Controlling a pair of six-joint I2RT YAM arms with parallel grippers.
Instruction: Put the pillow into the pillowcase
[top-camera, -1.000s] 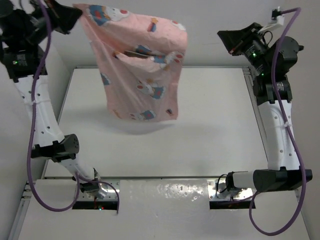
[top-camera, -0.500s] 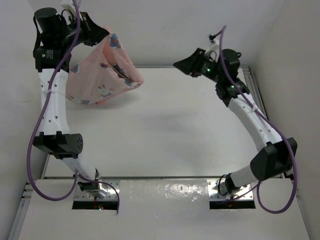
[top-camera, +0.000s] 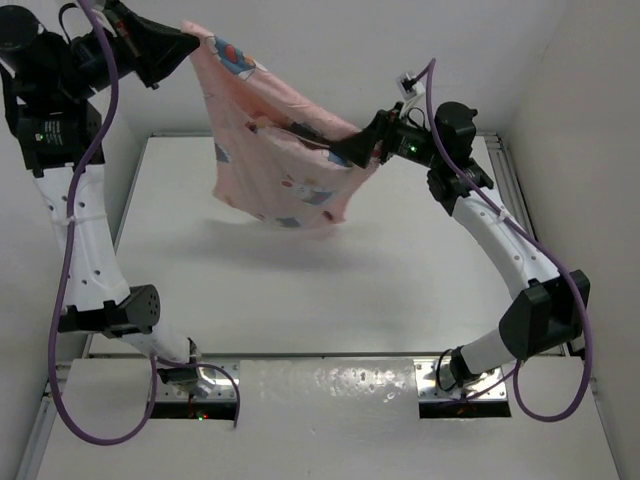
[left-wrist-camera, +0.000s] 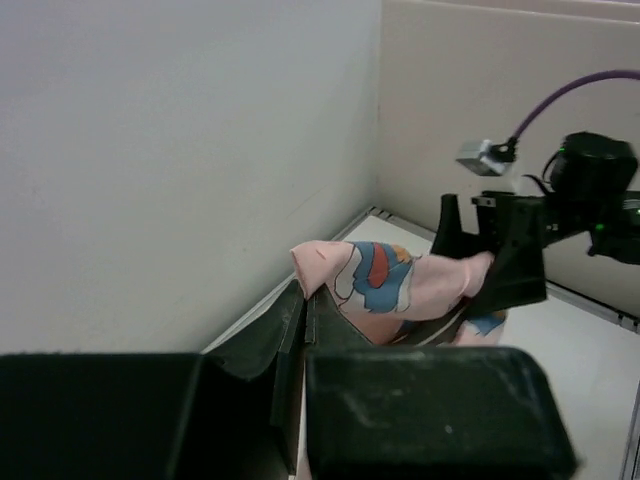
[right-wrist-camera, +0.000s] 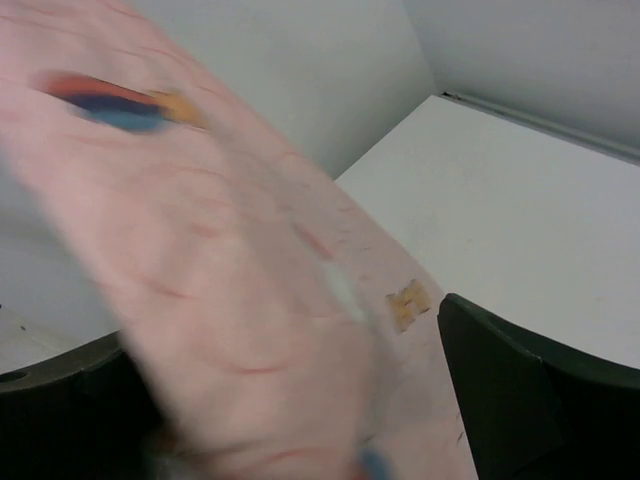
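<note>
Pillowcase (top-camera: 285, 165) hangs above the tabletop (top-camera: 400, 270). The left gripper (top-camera: 188, 42), jaws clenched, pinches its corner. The right gripper (top-camera: 350, 150), jaws spread, straddles its edge.

Both arms look alike to me: smooth white shells joined by chunky black joint housings. The left arm (top-camera: 85, 240), down the left edge of the overhead view, has small dark holes dotted along its white link and a purple cable (top-camera: 62, 290) trailing beside it. The right arm (top-camera: 500, 240), at right, has its own purple cable (top-camera: 431, 75), a tiny white connector (top-camera: 408, 82) and a green light (top-camera: 411, 150). The left gripper (top-camera: 190, 41) and right gripper (top-camera: 348, 152) have matte black, wedge-shaped fingers (right-wrist-camera: 520, 390).
</note>
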